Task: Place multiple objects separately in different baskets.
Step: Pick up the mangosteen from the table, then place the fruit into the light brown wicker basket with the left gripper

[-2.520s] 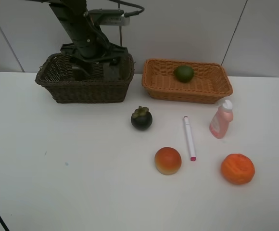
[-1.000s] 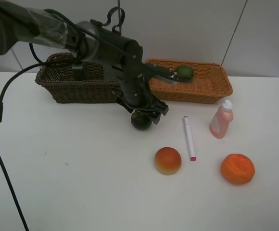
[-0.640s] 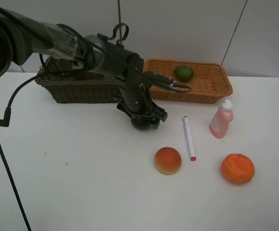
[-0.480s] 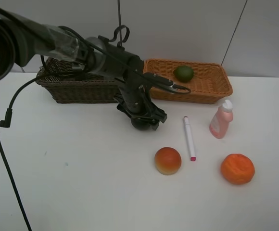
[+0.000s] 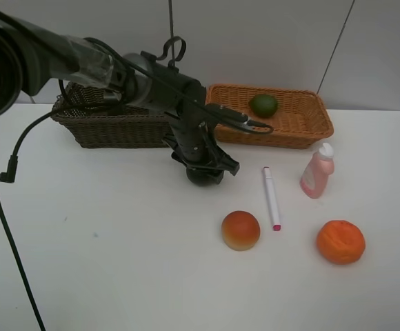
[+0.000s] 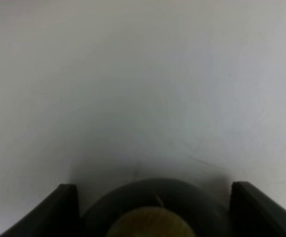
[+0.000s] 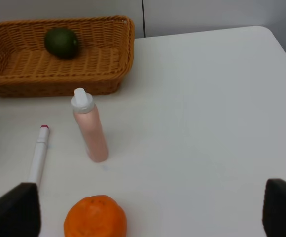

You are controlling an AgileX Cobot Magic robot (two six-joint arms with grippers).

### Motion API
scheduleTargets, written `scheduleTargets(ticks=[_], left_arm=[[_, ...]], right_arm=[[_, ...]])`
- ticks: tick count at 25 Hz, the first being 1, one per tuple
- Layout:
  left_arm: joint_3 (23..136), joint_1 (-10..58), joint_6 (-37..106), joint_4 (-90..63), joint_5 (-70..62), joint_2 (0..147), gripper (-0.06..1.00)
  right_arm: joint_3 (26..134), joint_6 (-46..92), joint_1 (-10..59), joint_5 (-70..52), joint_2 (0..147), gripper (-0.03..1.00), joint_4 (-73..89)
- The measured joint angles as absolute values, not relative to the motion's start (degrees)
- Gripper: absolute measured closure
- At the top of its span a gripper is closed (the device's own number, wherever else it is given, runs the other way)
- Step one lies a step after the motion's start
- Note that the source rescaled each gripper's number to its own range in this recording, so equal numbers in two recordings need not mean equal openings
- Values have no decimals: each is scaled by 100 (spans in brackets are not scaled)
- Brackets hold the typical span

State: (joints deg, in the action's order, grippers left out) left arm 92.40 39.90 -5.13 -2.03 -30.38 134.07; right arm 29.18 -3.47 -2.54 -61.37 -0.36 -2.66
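Exterior high view, centre of frame: left pincer (image 5: 203,167) down at the white tabletop (image 5: 103,262), clenched around the mangosteen (image 5: 204,178), the fruit resting on the surface just in front of the gap between the two baskets. From the left wrist view, dark fingers (image 6: 66,212) against both sides of that fruit. Dark brown basket (image 5: 117,131) at upper left, partly behind the arm. Orange-tan basket (image 5: 283,134) at upper right, holding the green fruit (image 5: 263,105). Right of centre: marker (image 5: 272,196) lying flat, pink tip toward the bottom of the frame; pink bottle (image 5: 317,172) upright near it. Peach (image 5: 241,229) at lower centre, tangerine (image 5: 340,241) at lower right, apart from each other. Right pincer (image 7: 145,217) released, fingers spread wide with nothing between them, above the tabletop.
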Motion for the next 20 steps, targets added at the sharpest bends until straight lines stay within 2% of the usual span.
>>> scheduleTargets(ticks=[10, 15, 20], left_arm=[[9240, 3996, -532, -225, -3059, 12669, 40], [9240, 3996, -577, -245, -1820, 12231, 40], [9240, 3996, -596, -252, -252, 12417, 40]], right_arm=[[2918, -347, -254, -6137, -36, -3, -266], [2918, -347, -254, -6137, -36, -3, -266], [2918, -347, -254, -6137, -36, -3, -266]])
